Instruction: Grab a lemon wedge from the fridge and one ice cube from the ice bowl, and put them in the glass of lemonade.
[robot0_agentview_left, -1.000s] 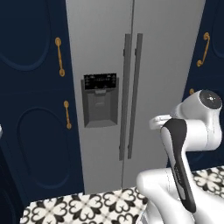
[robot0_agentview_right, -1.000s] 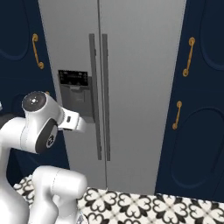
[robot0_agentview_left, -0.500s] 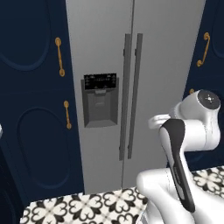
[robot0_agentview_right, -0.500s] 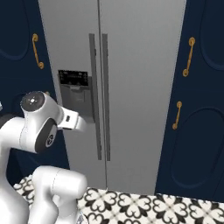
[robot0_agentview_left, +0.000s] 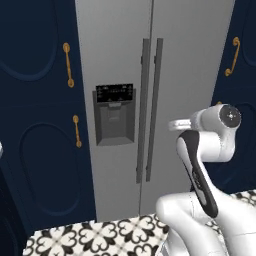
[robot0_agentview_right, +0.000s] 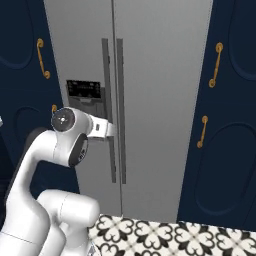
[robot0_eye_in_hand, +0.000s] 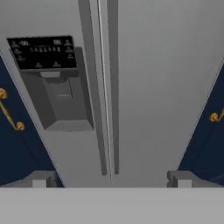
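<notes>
Facing the closed fridge, jaws wide and empty

Squaring up to the fridge (robot0_agentview_left: 170, 65) is the sensible reading of this pose: both grey doors are shut, and the lemon wedge named in the task must be behind them, so nothing can be picked until a door swings open. In the hand view the gripper (robot0_eye_in_hand: 111, 179) looks straight at the seam between the doors, its two grey tips spread wide with nothing between them, released and holding nothing. The paired bar handles (robot0_eye_in_hand: 103, 87) run down the middle of that view, which suggests the hand is lined up to take one of them; it is not touching either bar yet. The black-panelled dispenser (robot0_agentview_left: 114, 114) sits in the left door, beside the handles and clear of the likely grasp

From the base cameras the white arm (robot0_agentview_right: 67, 145) is folded at mid height, wrist turned toward the doors

Navy cabinets (robot0_agentview_right: 225, 125) with gold handles (robot0_agentview_right: 215, 65) flank the fridge on both sides, and black-and-white patterned tiles (robot0_agentview_left: 100, 235) cover the floor in front of it
</notes>
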